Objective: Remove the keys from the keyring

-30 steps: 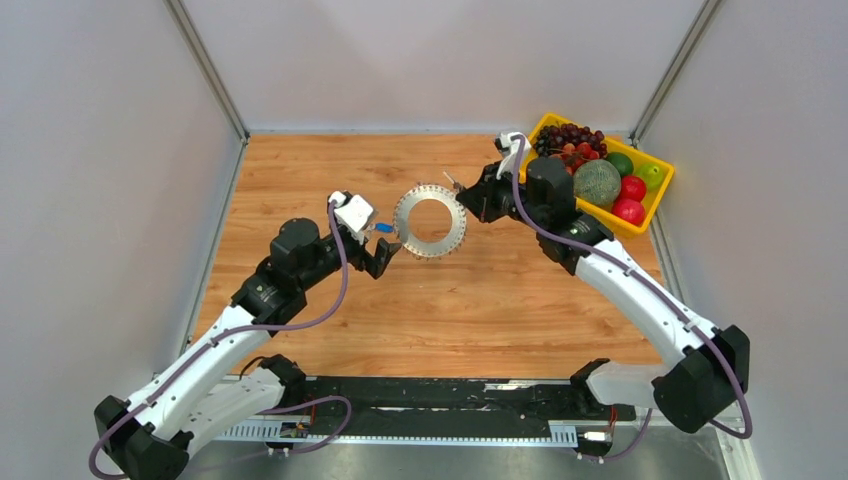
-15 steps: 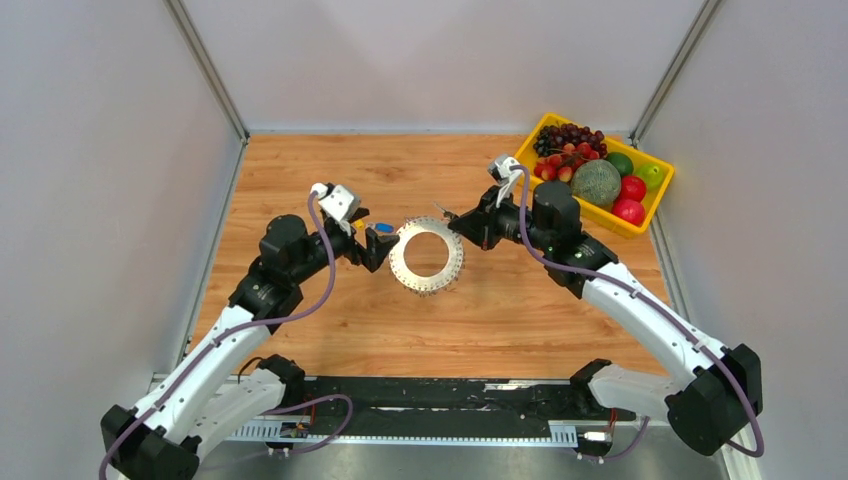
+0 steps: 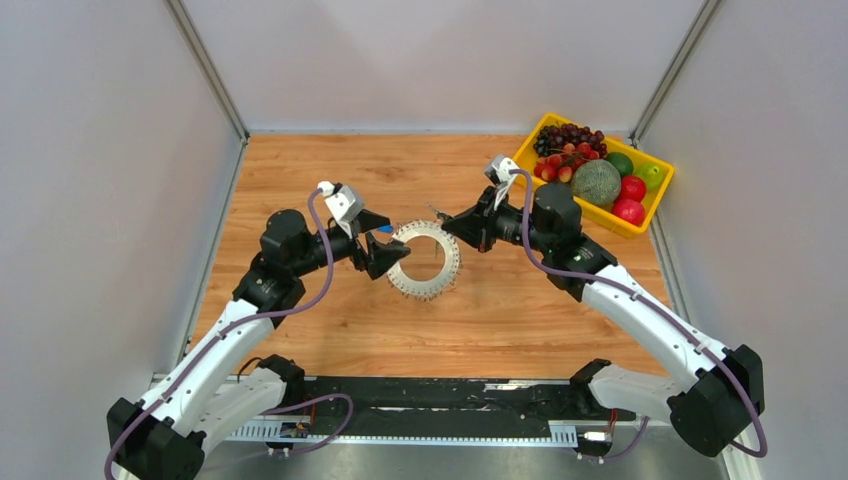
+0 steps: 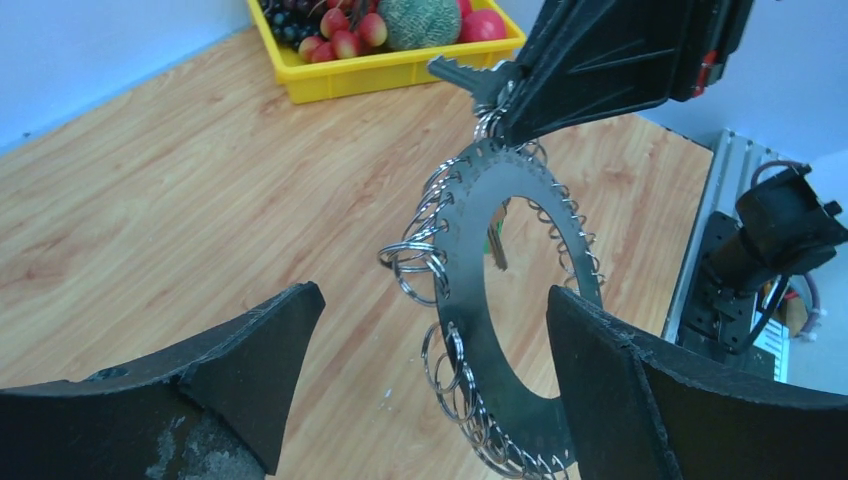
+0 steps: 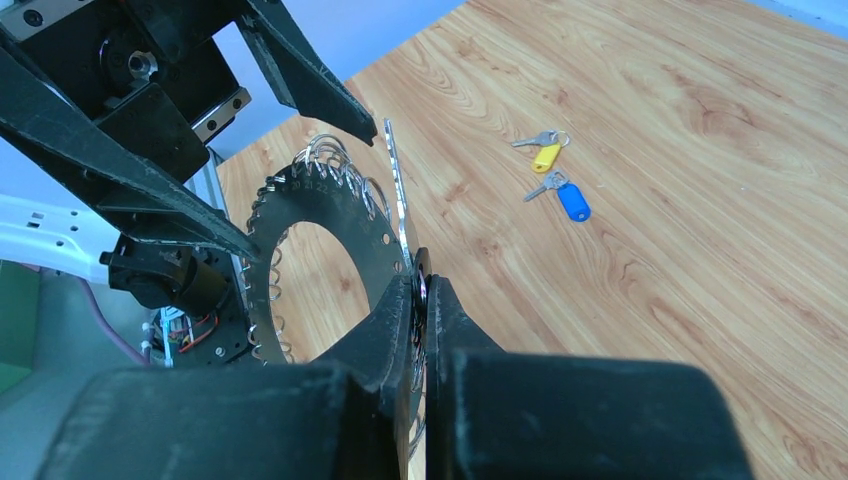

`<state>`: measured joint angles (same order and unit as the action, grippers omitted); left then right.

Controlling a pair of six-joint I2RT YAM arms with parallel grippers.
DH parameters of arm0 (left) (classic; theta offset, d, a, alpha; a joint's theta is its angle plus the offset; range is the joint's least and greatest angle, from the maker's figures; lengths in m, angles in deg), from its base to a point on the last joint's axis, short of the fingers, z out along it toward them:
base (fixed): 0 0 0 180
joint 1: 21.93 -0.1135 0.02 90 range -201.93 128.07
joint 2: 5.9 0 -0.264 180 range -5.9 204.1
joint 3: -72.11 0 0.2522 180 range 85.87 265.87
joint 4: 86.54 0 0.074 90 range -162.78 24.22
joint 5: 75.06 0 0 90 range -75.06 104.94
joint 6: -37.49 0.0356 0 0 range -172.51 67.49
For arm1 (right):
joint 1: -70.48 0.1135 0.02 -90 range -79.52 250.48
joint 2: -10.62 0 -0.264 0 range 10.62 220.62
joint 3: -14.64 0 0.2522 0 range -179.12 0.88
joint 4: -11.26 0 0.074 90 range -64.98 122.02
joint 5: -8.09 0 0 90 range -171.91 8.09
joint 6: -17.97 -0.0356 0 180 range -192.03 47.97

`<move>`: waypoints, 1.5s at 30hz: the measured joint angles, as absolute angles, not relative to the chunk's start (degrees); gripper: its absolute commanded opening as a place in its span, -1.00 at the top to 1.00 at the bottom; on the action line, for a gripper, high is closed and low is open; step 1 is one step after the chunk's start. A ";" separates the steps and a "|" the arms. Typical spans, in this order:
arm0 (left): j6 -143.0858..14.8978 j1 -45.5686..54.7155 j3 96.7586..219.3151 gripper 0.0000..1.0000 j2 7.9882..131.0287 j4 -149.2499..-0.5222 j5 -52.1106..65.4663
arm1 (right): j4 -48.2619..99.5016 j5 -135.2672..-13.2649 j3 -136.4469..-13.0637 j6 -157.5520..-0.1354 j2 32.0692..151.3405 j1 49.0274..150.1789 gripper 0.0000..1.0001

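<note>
Keyring (image 4: 463, 310) drew nearer left pincer (image 3: 383, 243).

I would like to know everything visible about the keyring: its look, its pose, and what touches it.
The keyring is a flat metal disc with a wide round hole, its rim strung with many small wire split rings. It is held above the table, roughly on edge. The right gripper is shut on its rim; the open left gripper brackets it without visible contact.

Left arm (image 3: 205, 360): white shells, black joints.
Right arm (image 3: 640, 305): same white-and-black.
Cables (image 3: 322, 290): purple, along both arms.
Fingers (image 4: 650, 400): matte black wedges.
Bases (image 3: 283, 372): black, on the rail (image 3: 430, 395).
</note>
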<state>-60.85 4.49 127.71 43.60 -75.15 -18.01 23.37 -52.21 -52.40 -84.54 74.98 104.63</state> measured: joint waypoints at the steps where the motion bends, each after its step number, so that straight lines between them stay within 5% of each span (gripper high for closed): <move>1: -61.16 4.49 127.71 -0.44 43.60 -75.39 -18.69 | 23.37 -52.11 -52.40 -84.43 75.03 104.85 1.00; 5: -61.62 4.49 127.71 0.69 43.66 -76.33 -21.79 | 23.18 -51.67 -52.42 -83.97 75.24 106.05 1.00; 7: -62.58 4.12 127.71 0.96 43.68 -76.53 -22.93 | 23.13 -51.65 -52.42 -83.30 75.24 106.44 0.98; 8: -62.23 3.88 127.69 0.98 43.71 -76.86 -23.02 | 22.78 -51.91 -52.42 -83.19 75.33 106.57 0.64; 10: -62.43 3.85 127.69 1.00 43.71 -77.12 -23.80 | 22.70 -52.00 -52.42 -83.17 75.35 106.57 -0.43; 11: -62.43 3.85 127.69 1.00 43.71 -77.30 -24.06 | 22.57 -52.08 -52.42 -83.45 75.35 106.62 -0.80; 12: -62.34 3.88 127.69 1.00 43.71 -77.19 -24.22 | 22.11 -52.28 -52.42 -83.45 75.35 106.73 -0.95; 19: -62.14 3.90 127.69 1.00 42.33 -76.01 -22.29 | 18.22 -54.05 -45.71 -83.91 72.91 106.84 -0.98; 32: -63.17 3.33 126.27 1.00 37.63 -78.41 -20.35 | 0.80 -46.73 -29.91 -92.17 71.38 106.84 -0.73; 45: -78.71 3.05 119.17 1.00 28.69 -87.09 0.81 | -33.24 -45.68 -24.01 -107.89 83.27 112.76 -0.78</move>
<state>-78.71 3.05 119.17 28.69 -87.09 0.81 -33.24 -45.68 -24.01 -107.89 83.27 112.76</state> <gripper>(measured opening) 0.022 0.886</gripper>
